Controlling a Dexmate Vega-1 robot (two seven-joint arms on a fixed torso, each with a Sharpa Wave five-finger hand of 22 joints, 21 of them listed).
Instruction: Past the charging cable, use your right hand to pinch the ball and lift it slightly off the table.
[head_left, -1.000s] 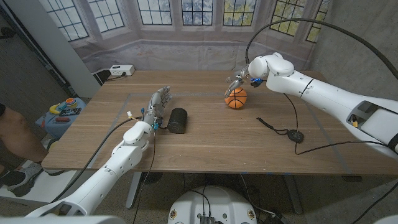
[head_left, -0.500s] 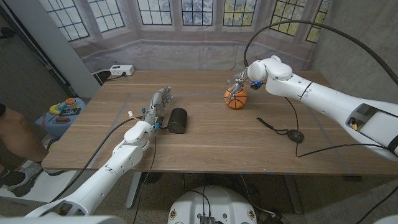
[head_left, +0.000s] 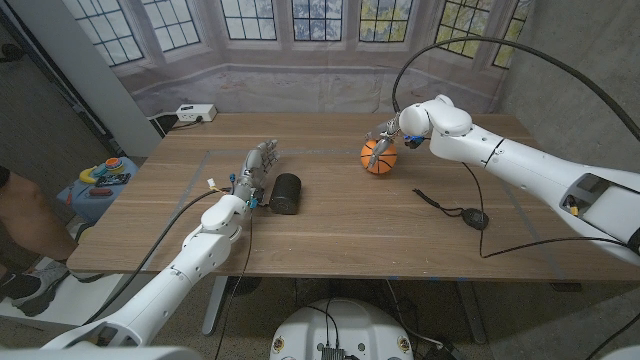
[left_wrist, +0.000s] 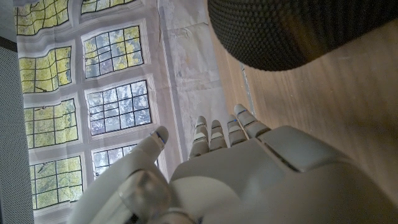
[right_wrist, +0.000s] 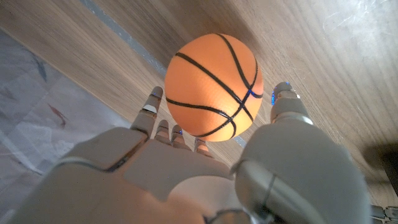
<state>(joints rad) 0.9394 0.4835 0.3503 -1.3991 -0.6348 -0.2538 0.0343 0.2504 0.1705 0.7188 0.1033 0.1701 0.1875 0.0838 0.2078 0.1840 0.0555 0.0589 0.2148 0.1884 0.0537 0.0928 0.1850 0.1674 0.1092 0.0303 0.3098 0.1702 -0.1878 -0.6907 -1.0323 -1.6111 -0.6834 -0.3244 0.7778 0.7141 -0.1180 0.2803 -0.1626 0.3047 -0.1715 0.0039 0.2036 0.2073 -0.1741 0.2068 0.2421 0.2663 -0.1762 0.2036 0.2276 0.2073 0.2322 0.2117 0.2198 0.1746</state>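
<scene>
An orange ball with black basketball lines (head_left: 378, 156) (right_wrist: 211, 85) is at the table's far right of middle. My right hand (head_left: 390, 130) (right_wrist: 205, 180) is open around it, thumb on one side and fingers on the other; the wrist view shows a shadow on the wood beside it. The black charging cable (head_left: 440, 206) with its round puck (head_left: 478, 217) lies on the table nearer to me than the ball. My left hand (head_left: 256, 165) (left_wrist: 249, 168) stands on the left half, fingers straight and apart, holding nothing.
A black cylinder speaker (head_left: 286, 194) (left_wrist: 280, 31) lies just right of my left hand. A white power strip (head_left: 195, 113) sits at the far left corner. Off the table's left edge are a colourful toy (head_left: 105, 172) and a person (head_left: 25, 225).
My right hand has stayed open around the ball and has lowered slightly, while the ball has stayed in place. The right forearm has swung a little. The left hand has not moved.
</scene>
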